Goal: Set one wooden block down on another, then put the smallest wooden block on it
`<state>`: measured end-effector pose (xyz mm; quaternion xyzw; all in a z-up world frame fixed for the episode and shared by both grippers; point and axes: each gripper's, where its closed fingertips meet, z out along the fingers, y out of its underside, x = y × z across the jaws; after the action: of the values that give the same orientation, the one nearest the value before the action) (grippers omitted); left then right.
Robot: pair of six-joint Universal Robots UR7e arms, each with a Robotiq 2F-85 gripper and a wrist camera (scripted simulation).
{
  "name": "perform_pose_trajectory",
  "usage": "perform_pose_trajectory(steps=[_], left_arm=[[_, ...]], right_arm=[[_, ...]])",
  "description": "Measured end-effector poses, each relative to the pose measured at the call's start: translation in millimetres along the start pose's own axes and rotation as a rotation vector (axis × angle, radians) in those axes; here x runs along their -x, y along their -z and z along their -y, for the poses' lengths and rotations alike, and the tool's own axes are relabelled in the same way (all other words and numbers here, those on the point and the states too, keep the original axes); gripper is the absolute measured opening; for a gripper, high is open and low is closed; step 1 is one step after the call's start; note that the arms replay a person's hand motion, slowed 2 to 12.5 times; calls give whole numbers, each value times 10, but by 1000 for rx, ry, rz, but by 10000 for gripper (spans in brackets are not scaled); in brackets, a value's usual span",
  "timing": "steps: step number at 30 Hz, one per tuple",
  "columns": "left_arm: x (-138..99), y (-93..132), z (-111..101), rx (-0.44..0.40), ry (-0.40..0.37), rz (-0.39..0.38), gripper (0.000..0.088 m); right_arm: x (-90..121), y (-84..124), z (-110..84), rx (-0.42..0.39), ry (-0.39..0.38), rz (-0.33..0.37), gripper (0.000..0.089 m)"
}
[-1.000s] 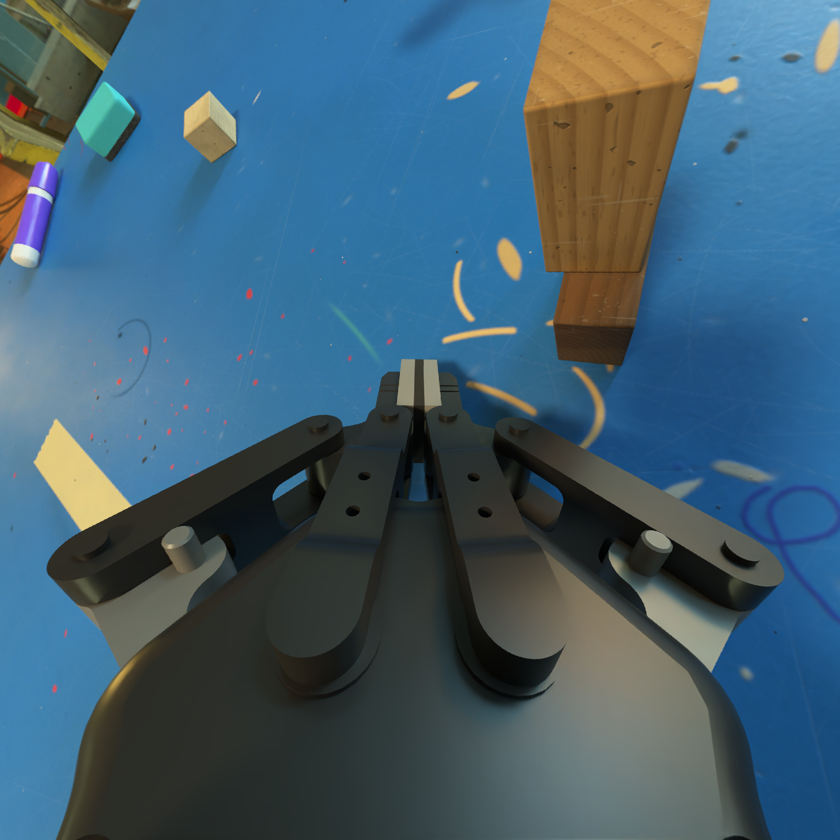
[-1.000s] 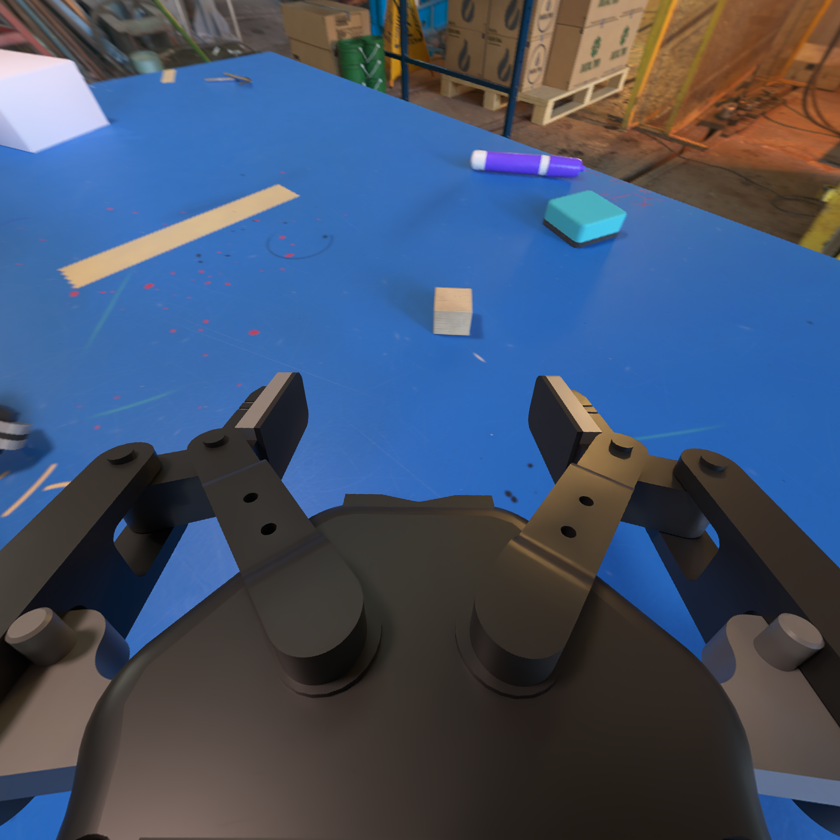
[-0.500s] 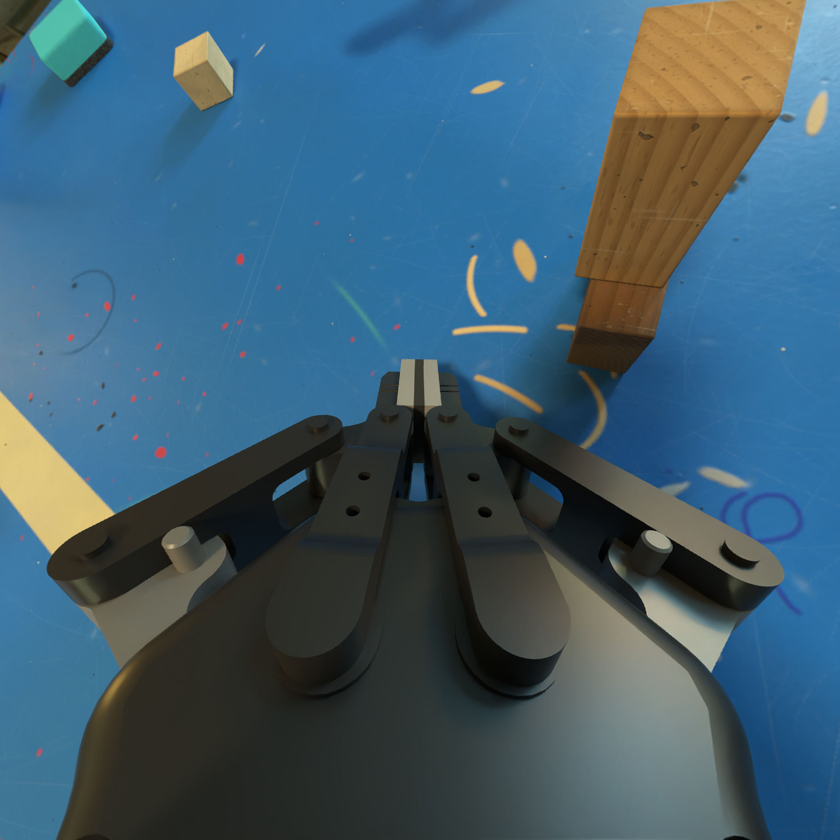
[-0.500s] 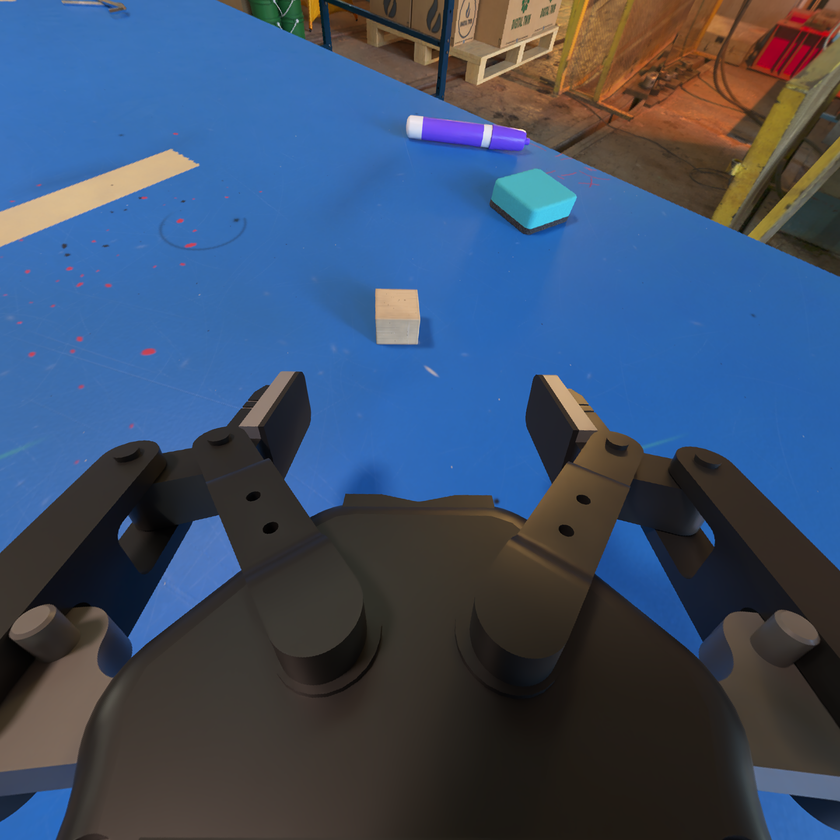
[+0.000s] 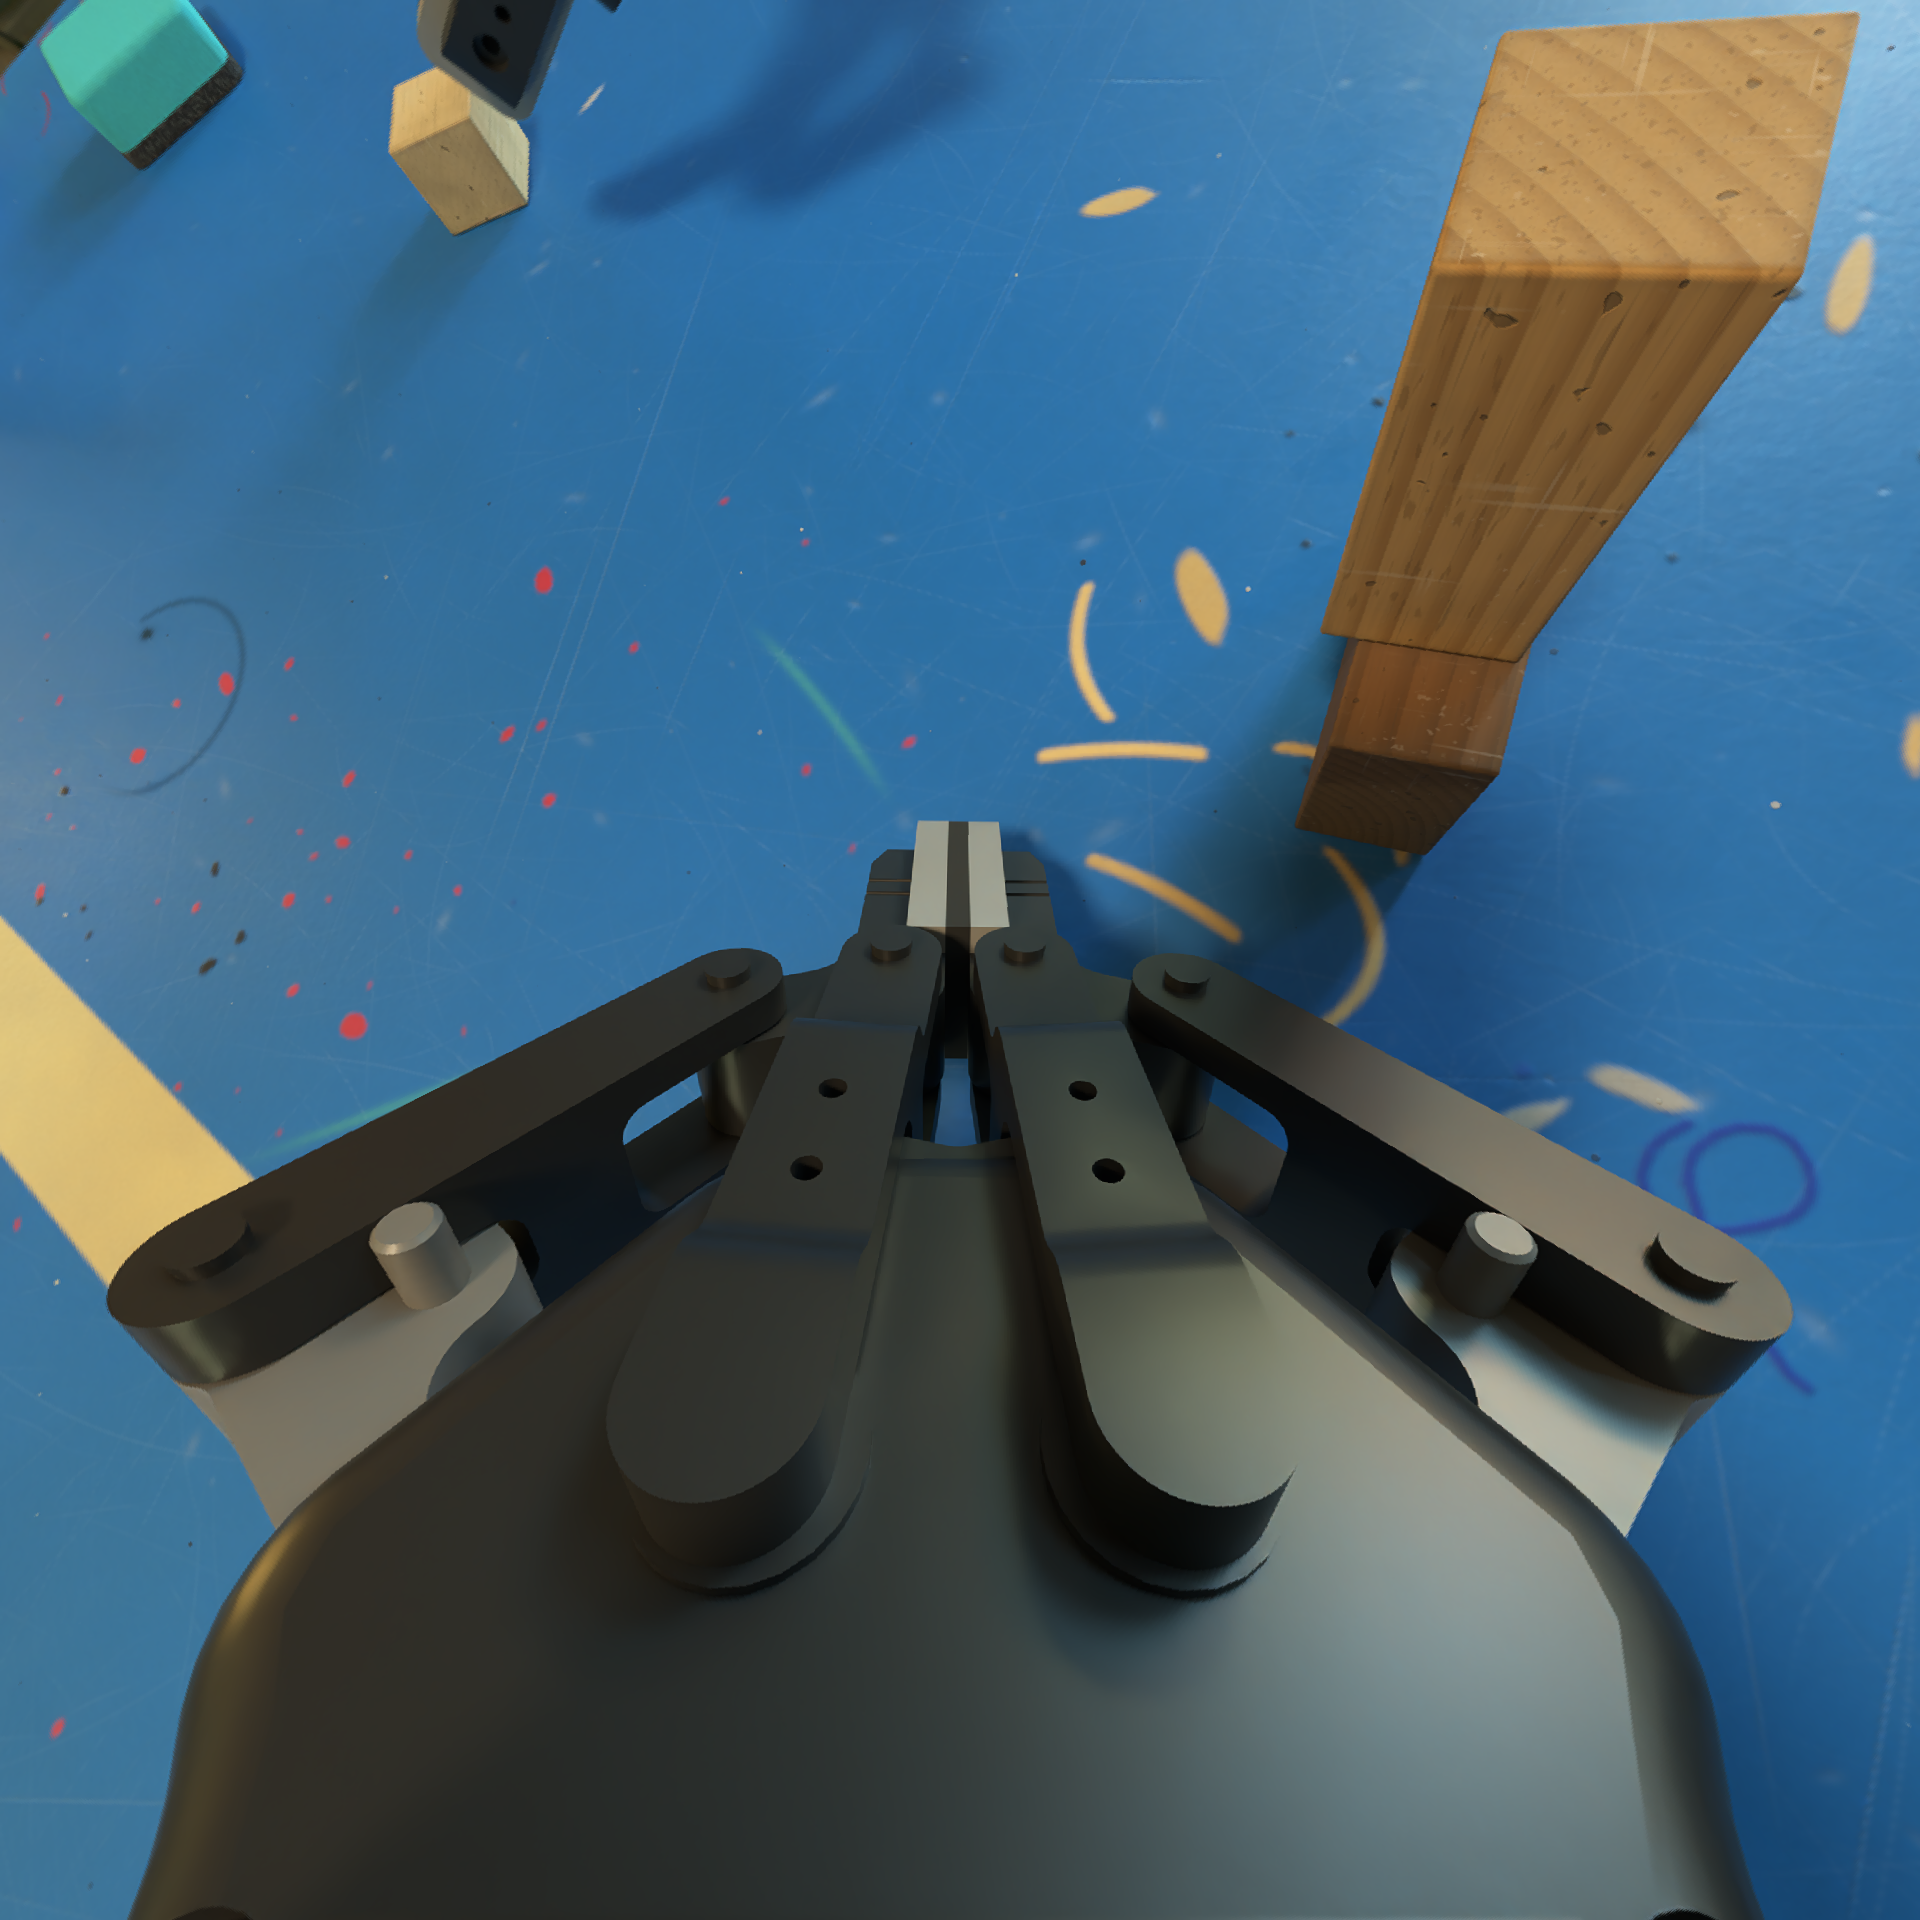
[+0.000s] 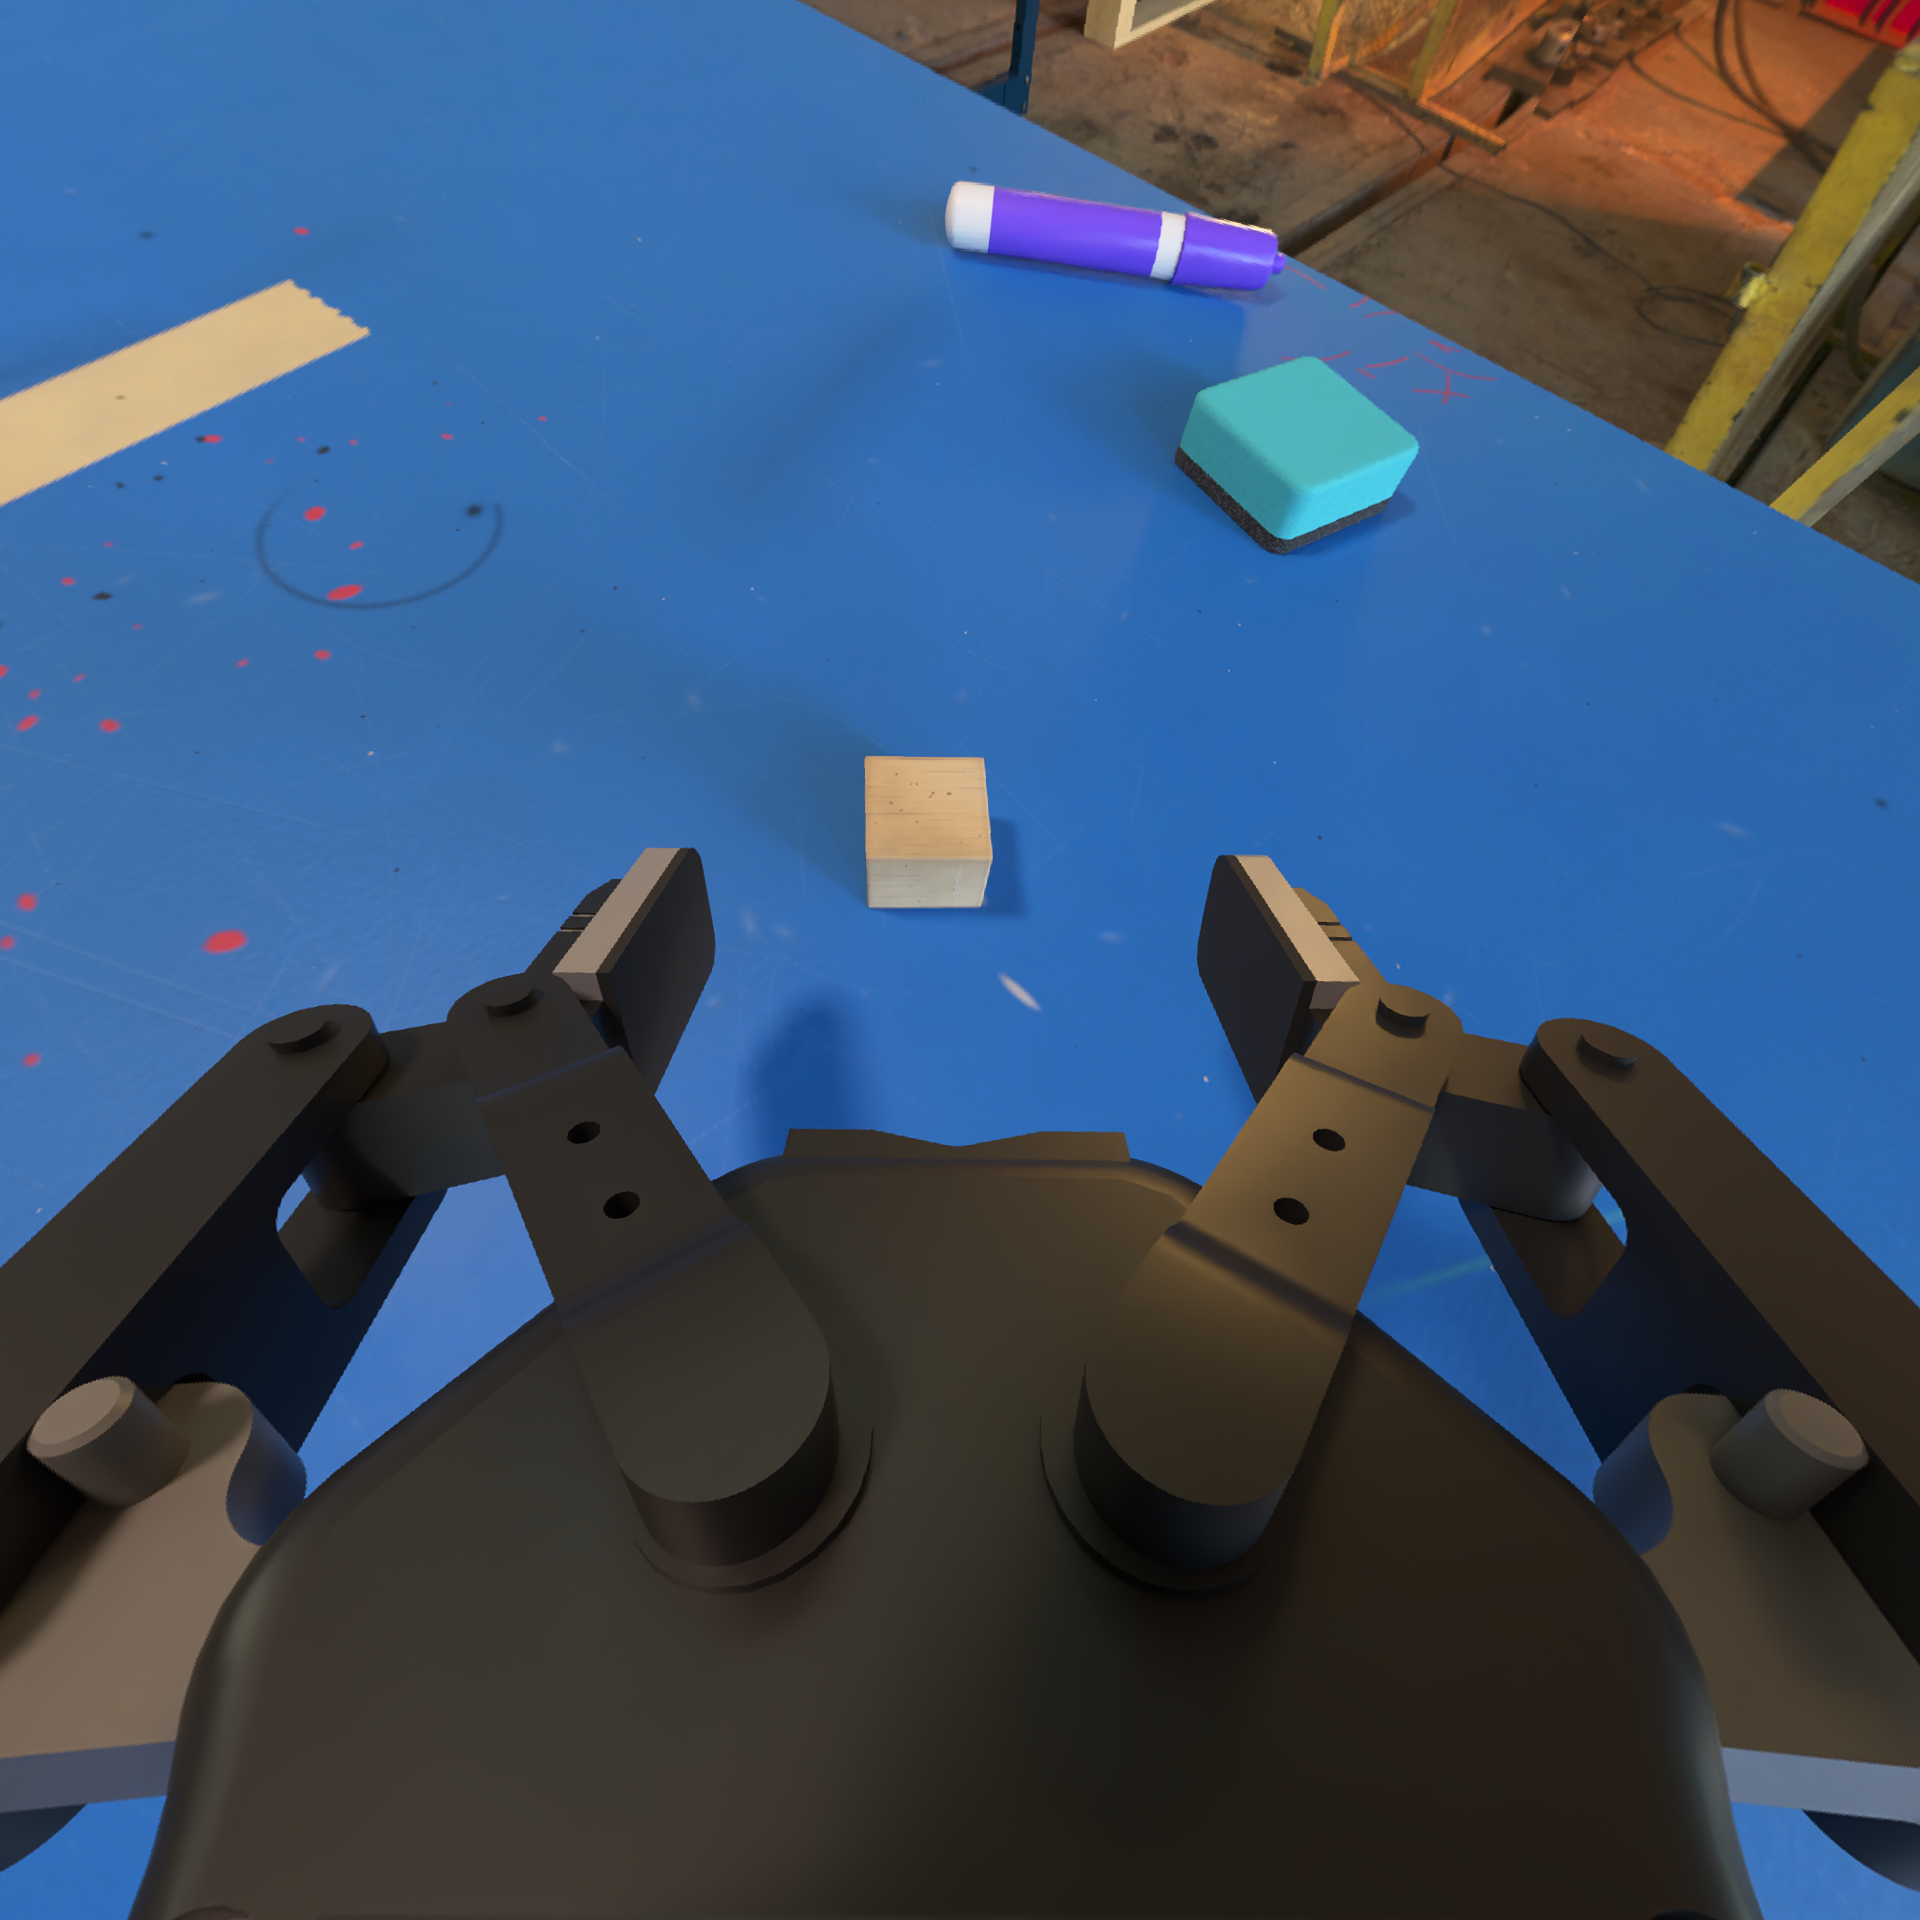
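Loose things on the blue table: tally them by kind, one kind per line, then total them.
Wooden blocks: 3, the large block stacked on the darker block, and the small cube ahead of the open right hand
Markers: 1, the purple marker
Erasers: 1, the teal eraser
Total: 5

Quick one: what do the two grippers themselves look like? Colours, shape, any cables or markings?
Both match. The left gripper and right gripper have a rounded matte dark grey body, black bar linkages on round pivot pins, light grey side brackets, and two small holes in each finger link. The fingertips carry flat pale grey pads. No cables or markings show.
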<state>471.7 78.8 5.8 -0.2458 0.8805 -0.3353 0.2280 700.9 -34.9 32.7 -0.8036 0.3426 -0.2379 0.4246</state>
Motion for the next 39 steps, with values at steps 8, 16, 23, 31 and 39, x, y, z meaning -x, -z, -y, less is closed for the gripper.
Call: perform_pose_trajectory(steps=[8,16,23,31,39], left_arm=[[-2,0,0,0,-2,1,0],[1,-1,0,0,0,-1,0],[0,-1,0,0,-2,0,0],[0,0,0,0,-6,2,0],[0,2,-2,-1,-17,6,0]], right_arm=[[-3,-228,-22,91,13,-7,811],[48,-382,-57,166,25,38,647],[68,-399,-26,153,19,66,258],[77,-275,51,66,18,72,259],[96,-54,0,17,39,64,259]])
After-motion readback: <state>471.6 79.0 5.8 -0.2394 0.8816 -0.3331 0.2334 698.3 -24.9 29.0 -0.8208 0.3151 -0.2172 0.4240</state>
